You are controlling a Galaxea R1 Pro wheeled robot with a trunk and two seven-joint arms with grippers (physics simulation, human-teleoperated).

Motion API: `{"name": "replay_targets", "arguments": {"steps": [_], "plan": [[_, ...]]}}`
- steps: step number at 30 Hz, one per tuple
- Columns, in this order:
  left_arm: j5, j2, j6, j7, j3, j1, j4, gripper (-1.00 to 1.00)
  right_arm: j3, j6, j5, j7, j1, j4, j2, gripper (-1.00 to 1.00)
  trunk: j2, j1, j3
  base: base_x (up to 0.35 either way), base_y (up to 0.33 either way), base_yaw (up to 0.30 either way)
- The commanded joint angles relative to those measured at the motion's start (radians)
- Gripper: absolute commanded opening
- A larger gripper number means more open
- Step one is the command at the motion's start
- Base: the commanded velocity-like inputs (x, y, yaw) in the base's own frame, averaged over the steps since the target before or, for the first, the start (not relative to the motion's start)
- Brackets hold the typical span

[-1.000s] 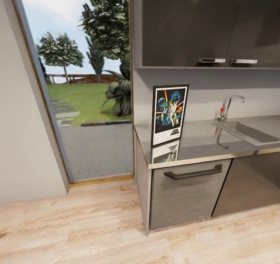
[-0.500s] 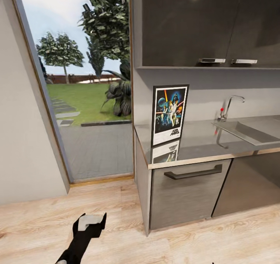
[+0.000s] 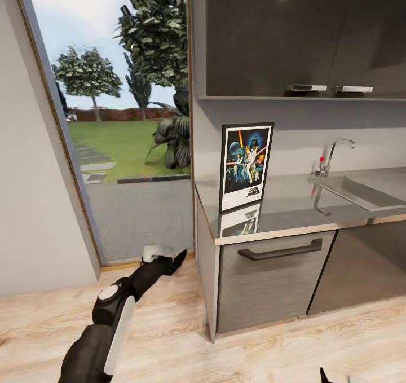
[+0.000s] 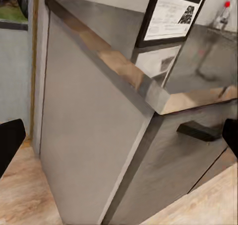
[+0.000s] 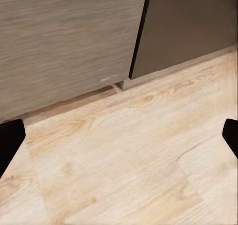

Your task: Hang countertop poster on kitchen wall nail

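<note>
Kitchen countertop (image 3: 293,205) carries the poster (image 3: 246,165), upright clear of the back wall, lettered "STAR WARS". Left gripper (image 3: 169,257), fingers spread, sits low beside the cabinet end, well below the poster. Right gripper (image 5: 119,135) fingers spread over the floor (image 5: 129,160).

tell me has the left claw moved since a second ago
Yes. The left claw has risen into the head view and reached forward, from out of sight to beside the left end of the kitchen countertop, near the doorway threshold. The poster stays put.

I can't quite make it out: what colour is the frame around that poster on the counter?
Black, with a white inner border; the poster shows best in the head view.
</note>
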Motion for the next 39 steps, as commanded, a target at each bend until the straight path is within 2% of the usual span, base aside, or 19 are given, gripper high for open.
{"name": "replay_targets", "arguments": {"steps": [1, 3, 4, 6, 8, 15, 20, 39], "plan": [[0.027, -0.004, 0.073, -0.039, 0.001, -0.192, 0.081, 1.0, 0.002, -0.029, 0.001, 0.054, 0.023, -0.002, -0.033, 1.0, -0.001, 0.0, -0.001, 0.0, 0.0, 0.0], [0.03, -0.006, 0.081, -0.044, 0.001, -0.238, 0.111, 1.0, 0.001, -0.053, 0.0, 0.096, 0.033, -0.002, -0.037, 1.0, -0.001, 0.0, -0.001, 0.0, 0.0, 0.0], [0.033, -0.007, 0.083, -0.053, -0.006, -0.282, 0.14, 1.0, -0.005, -0.096, -0.002, 0.157, 0.049, -0.009, -0.041, 1.0, -0.001, 0.0, -0.001, 0.0, 0.0, 0.0], [0.034, -0.008, 0.07, -0.068, -0.035, -0.309, 0.163, 1.0, -0.026, -0.13, -0.005, 0.202, 0.071, -0.032, -0.043, 1.0, -0.001, 0.0, -0.001, 0.0, 0.0, 0.0], [0.034, -0.008, 0.055, -0.073, -0.049, -0.318, 0.175, 1.0, -0.038, -0.142, -0.006, 0.217, 0.087, -0.056, -0.043, 1.0, -0.001, 0.0, -0.001, 0.0, 0.0, 0.0], [0.035, -0.006, 0.04, -0.078, -0.057, -0.326, 0.184, 1.0, -0.049, -0.153, -0.008, 0.228, 0.131, -0.126, -0.039, 1.0, -0.001, 0.0, -0.001, 0.0, 0.0, 0.0], [0.036, -0.005, 0.036, -0.079, -0.056, -0.327, 0.183, 1.0, -0.051, -0.155, -0.008, 0.227, 0.14, -0.143, -0.037, 1.0, -0.001, 0.0, -0.001, 0.066, 0.0, 0.0], [0.036, -0.003, 0.033, -0.082, -0.057, -0.327, 0.175, 1.0, -0.052, -0.155, -0.007, 0.223, 0.144, -0.148, -0.034, 1.0, -0.001, 0.0, -0.001, 0.305, 0.0, 0.0]]}}
